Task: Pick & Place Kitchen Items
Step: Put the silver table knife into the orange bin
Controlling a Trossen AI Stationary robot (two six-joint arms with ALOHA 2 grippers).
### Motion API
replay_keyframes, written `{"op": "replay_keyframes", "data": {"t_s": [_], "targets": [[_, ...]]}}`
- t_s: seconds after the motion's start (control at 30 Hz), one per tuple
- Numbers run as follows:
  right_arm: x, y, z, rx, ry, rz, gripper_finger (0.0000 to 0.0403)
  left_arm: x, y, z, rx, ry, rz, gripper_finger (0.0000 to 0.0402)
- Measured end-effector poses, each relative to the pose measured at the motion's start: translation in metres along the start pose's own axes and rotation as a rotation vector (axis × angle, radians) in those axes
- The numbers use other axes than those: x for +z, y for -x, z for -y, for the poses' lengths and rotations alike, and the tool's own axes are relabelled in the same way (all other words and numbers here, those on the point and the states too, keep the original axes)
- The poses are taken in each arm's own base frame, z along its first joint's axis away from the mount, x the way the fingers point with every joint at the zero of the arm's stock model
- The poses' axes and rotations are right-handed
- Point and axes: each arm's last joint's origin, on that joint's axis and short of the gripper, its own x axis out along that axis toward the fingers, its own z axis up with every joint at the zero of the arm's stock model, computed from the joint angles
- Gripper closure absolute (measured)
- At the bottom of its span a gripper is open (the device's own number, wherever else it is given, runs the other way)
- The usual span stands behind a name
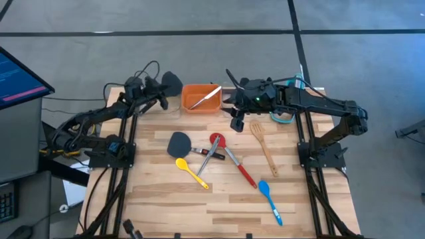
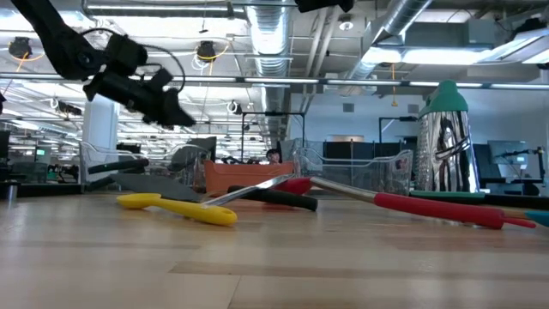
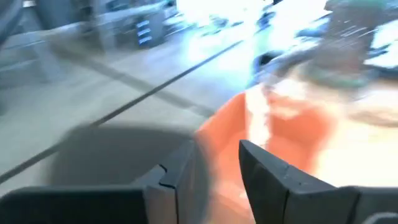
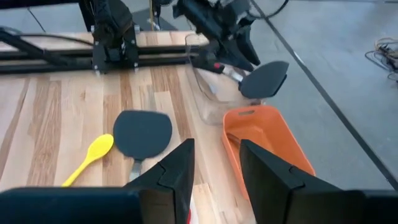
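Observation:
My left gripper (image 4: 244, 57) hangs at the table's far left over a clear bin (image 4: 208, 102), next to the orange bin (image 1: 201, 99). Its fingers stand apart, and the bin's orange shows through the gap (image 3: 211, 174). A black spatula (image 4: 264, 78) is at its fingertips, blade out past them in the air. My right gripper (image 1: 236, 121) hovers open and empty above the table, right of the orange bin. On the table lie another black spatula (image 1: 179, 143), a red spoon (image 1: 216, 139), metal tongs (image 1: 212, 156), a yellow spoon (image 1: 191, 171), a blue spoon (image 1: 269, 198) and a wooden fork (image 1: 262, 143). My left gripper has the black spatula's handle (image 4: 219, 66) running under its fingers and slanting across them. I cannot tell whether the fingers touch it. The blade (image 1: 171, 83) sticks out beyond the fingertips, clear of the table.
A silvery utensil (image 1: 204, 97) lies in the orange bin. A red-handled utensil (image 1: 242, 169) lies mid-table. A monitor (image 1: 20, 79) stands off the table's left. The near half of the wooden table (image 1: 166, 212) is mostly bare.

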Motion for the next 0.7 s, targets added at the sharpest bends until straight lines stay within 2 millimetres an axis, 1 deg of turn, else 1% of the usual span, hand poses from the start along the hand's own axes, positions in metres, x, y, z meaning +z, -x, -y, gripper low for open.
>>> {"op": "replay_keyframes", "data": {"t_s": [0.07, 0.2, 0.33, 0.47, 0.53, 0.7], "targets": [[-0.002, 0.0, -0.001, 0.004, 0.007, -0.02, 0.0281, 0.006, 0.001, 0.01, -0.074, -0.015, 0.036, 0.0305], [-0.003, 0.001, -0.005, 0.014, 0.016, -0.036, 0.0282, 0.02, 0.006, 0.032, -0.155, -0.058, 0.101, 0.0334], [-0.002, 0.001, -0.006, 0.017, 0.015, -0.016, 0.0282, 0.035, 0.015, 0.052, -0.22, -0.099, 0.182, 0.0364], [-0.001, 0.001, -0.006, 0.015, 0.012, -0.006, 0.0282, 0.047, 0.027, 0.067, -0.279, -0.126, 0.255, 0.0388], [-0.001, 0.001, -0.006, 0.015, 0.012, -0.006, 0.0282, 0.051, 0.032, 0.074, -0.306, -0.136, 0.285, 0.0396], [-0.001, 0.001, -0.006, 0.015, 0.012, -0.006, 0.0282, 0.059, 0.043, 0.088, -0.37, -0.155, 0.343, 0.0396]]}}
